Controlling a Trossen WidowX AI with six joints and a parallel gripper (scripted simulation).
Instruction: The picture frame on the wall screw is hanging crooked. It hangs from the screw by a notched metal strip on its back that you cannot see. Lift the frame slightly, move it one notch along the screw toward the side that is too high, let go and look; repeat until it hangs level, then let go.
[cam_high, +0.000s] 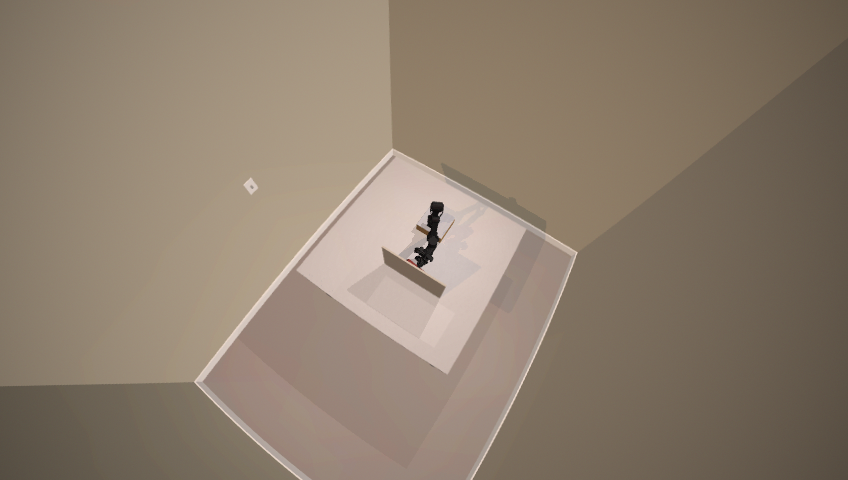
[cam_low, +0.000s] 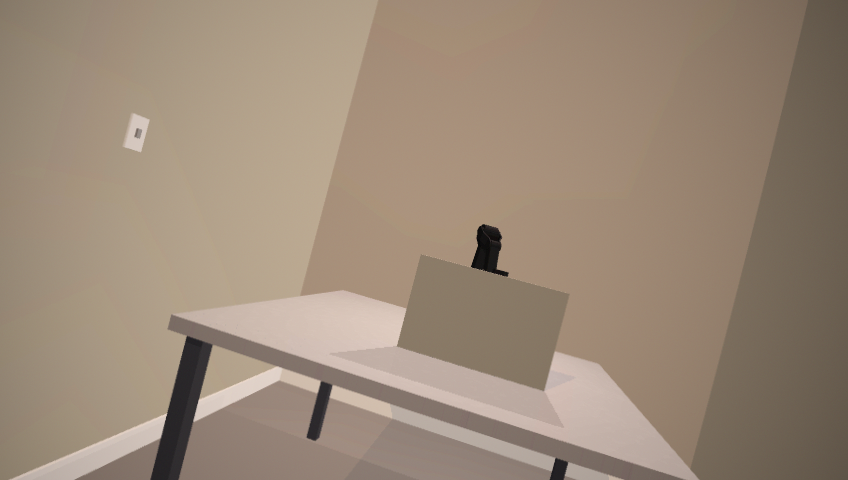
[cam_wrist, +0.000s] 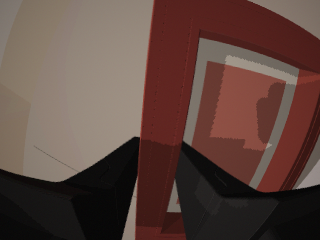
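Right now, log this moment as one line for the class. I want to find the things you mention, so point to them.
gripper (cam_high: 421, 264) (cam_wrist: 158, 146): shut on frame (cam_high: 410, 261) (cam_wrist: 167, 75) | hold: one side bar | panel (cam_high: 412, 272) (cam_low: 483, 322): upright on table (cam_high: 357, 237) (cam_low: 285, 321) | level: cannot tell

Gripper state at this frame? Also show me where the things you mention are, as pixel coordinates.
Gripper (cam_high: 420, 265) (cam_wrist: 158, 146): closed on the red frame (cam_high: 410, 261) (cam_wrist: 167, 90), one side of it between the fingers.

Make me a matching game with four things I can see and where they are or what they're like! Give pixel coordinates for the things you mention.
1. gripper (cam_high: 421, 262) (cam_wrist: 158, 146)
2. picture frame (cam_high: 410, 261) (cam_wrist: 167, 100)
3. light switch (cam_high: 250, 186) (cam_low: 136, 132)
4. table legs (cam_low: 181, 410)

A. dark, under the table top
B. red, with a pale inner border
C. shut on the frame's side
D. white, on a wall

1-C, 2-B, 3-D, 4-A
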